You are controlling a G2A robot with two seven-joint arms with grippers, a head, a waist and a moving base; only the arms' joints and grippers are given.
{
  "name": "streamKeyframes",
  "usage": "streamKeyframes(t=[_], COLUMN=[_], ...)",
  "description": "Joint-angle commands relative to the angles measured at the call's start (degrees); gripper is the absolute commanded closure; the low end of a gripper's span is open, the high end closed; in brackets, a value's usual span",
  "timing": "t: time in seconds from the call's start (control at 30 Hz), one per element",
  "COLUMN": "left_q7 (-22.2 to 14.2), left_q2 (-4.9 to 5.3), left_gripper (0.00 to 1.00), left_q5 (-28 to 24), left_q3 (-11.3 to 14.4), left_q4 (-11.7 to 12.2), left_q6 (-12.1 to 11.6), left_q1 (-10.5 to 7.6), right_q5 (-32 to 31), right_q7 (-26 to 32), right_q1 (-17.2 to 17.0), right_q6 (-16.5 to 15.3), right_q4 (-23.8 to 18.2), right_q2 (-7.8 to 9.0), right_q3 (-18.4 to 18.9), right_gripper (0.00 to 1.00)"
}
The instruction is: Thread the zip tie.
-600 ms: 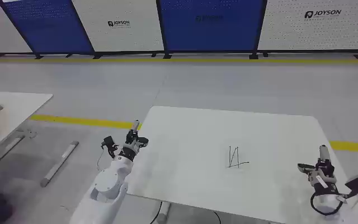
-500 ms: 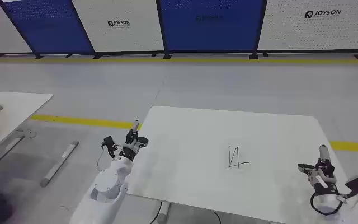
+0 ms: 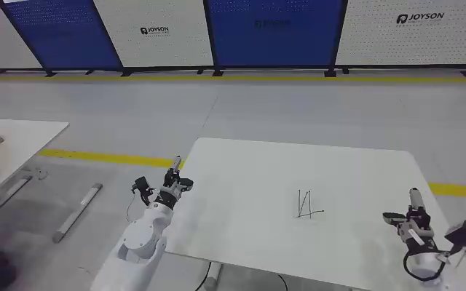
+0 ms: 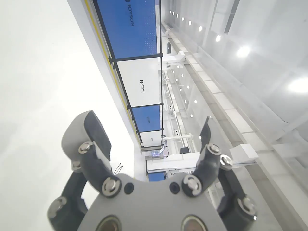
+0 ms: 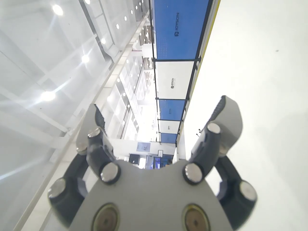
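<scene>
between left gripper (image 4: 150,122) and right gripper (image 5: 160,104), zip ties (image 3: 306,205) on table (image 3: 240,182)

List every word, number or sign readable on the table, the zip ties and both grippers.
Table: no text.
Zip ties: too thin to show any.
Left gripper, right gripper: no text.
Wall panels: a brand logo on each, left unquoted.

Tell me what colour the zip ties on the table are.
Black, against the white table; the top view shows the zip ties best.
</scene>
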Motion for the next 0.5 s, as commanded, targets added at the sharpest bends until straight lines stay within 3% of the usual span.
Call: streamKeyframes(t=[0.0,0.2,0.3,0.47], left_q7=[0.00,0.00,0.00,0.00], left_q2=[0.00,0.00,0.00,0.00], left_gripper=[0.00,0.00,0.00,0.00], left_q5=[0.00,0.00,0.00,0.00], left_q3=[0.00,0.00,0.00,0.00], left_q4=[0.00,0.00,0.00,0.00], left_q6=[0.00,0.00,0.00,0.00], left_q1=[0.00,0.00,0.00,0.00], right_q5=[-0.34,-3.25,-4.34,-4.34], right_q7=[2.67,15.80,16.15,16.15], right_q1=[-0.09,0.16,0.91,0.91], right_q6=[-0.03,1.28,2.98,2.98], right_q4=[-0.37,-2.69,-2.69,-2.69], right_q2=[0.16,1.10,1.25,1.25], right_q3=[0.96,3.56,4.19,4.19], right_gripper=[0.00,0.00,0.00,0.00])
